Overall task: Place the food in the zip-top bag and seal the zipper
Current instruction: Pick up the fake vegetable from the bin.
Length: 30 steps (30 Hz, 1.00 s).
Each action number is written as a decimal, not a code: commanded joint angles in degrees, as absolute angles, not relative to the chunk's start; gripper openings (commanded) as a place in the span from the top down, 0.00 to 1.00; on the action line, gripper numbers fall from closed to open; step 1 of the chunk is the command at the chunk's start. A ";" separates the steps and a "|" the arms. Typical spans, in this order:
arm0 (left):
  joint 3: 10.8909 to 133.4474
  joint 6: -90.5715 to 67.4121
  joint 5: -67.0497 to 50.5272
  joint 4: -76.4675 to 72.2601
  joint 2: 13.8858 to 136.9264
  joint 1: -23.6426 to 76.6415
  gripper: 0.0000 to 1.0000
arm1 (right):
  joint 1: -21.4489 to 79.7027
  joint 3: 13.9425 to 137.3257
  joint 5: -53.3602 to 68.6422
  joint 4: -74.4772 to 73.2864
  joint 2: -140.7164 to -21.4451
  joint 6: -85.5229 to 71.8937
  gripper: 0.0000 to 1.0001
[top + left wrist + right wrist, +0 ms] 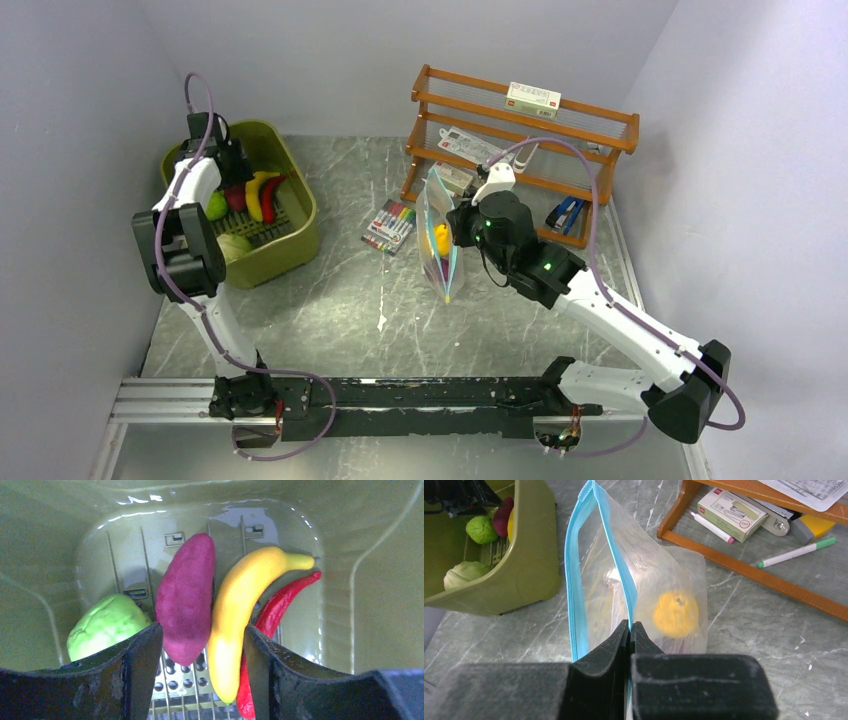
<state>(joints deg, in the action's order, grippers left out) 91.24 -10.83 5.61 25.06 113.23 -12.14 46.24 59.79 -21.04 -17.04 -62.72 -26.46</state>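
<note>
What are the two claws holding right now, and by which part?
The right gripper pinches the zip-top bag by its zipper. The left gripper is open over the tub, holding nothing.

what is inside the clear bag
One orange-yellow round piece shows through the clear wall of the zip-top bag. A pale patch higher up is too blurred to name. The right pincer, shut on the bag's zipper, hides only the lower part of the bag behind it.
</note>
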 commanded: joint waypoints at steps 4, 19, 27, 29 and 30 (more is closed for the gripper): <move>94.06 -10.91 10.37 26.12 115.11 -12.32 0.41 | 46.40 58.82 -22.41 -16.37 -60.92 -27.60 1.00; 95.91 -11.29 6.57 26.92 119.96 -13.29 0.45 | 46.32 57.80 -23.41 -17.62 -59.07 -28.91 1.00; 94.47 -12.68 5.81 26.27 119.68 -13.29 0.44 | 46.32 57.66 -23.12 -17.56 -58.89 -29.26 1.00; 94.07 -12.91 5.29 25.99 119.45 -13.34 0.46 | 46.36 57.71 -23.19 -17.66 -58.76 -29.27 1.00; 94.17 -12.92 5.28 26.13 119.44 -13.28 0.48 | 46.37 57.69 -23.28 -17.71 -58.73 -29.26 1.00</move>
<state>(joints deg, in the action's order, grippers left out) 94.43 -11.62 7.81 26.41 119.37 -13.41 46.24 57.98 -22.31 -18.31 -59.96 -28.64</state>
